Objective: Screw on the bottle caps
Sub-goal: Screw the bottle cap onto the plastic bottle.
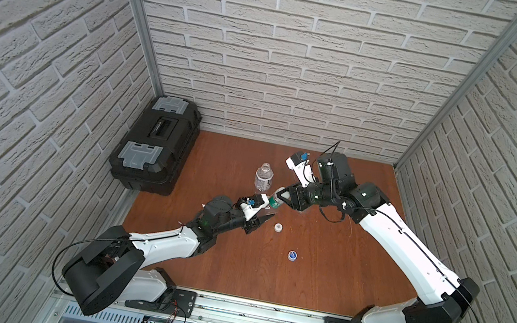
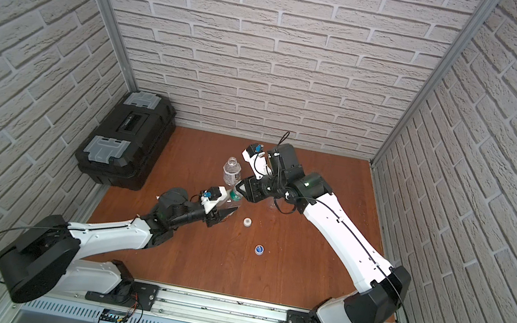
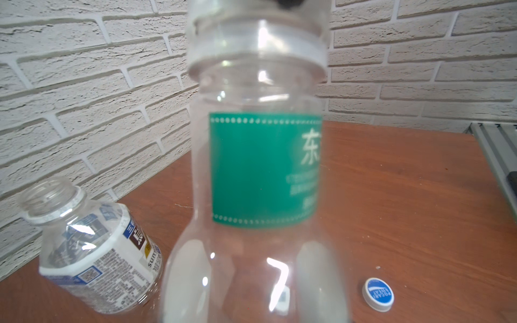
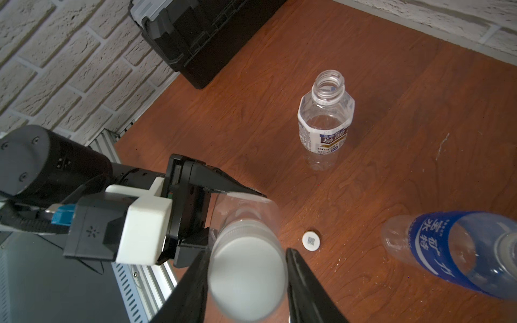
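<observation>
My left gripper [image 1: 267, 215] is shut on the lower body of the clear bottle with the green neck band [image 1: 275, 202], holding it above the table. Its pale fingers [image 3: 190, 279] show through the plastic. The wide white cap [image 4: 247, 276] sits on this bottle's mouth, and my right gripper [image 4: 247, 279] is opening around it, one finger on each side. The white-labelled bottle [image 1: 264, 177] stands open just behind. A small white cap [image 1: 278, 227] and a blue cap [image 1: 292, 255] lie on the table. The blue-labelled bottle [image 4: 458, 251] shows in the right wrist view.
A black toolbox [image 1: 156, 144] stands at the table's [image 1: 317, 288] back left corner. Brick-pattern walls close in three sides. A metal rail [image 1: 258, 317] with both arm bases runs along the front edge.
</observation>
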